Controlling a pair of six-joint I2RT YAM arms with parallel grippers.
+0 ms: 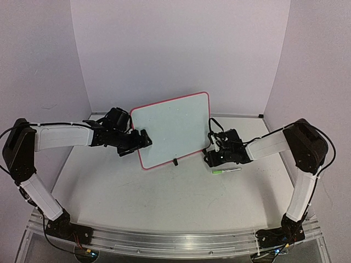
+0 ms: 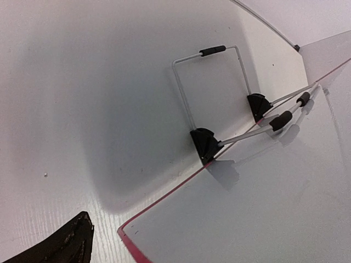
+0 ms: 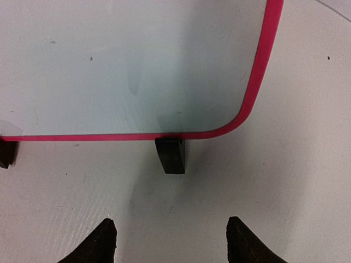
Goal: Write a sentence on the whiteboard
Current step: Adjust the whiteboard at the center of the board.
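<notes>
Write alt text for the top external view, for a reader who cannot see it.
A red-framed whiteboard stands propped up mid-table, its white face showing no writing. The left gripper sits at its left edge and the right gripper by its lower right corner, with a green-capped marker lying on the table beside the right gripper.
</notes>
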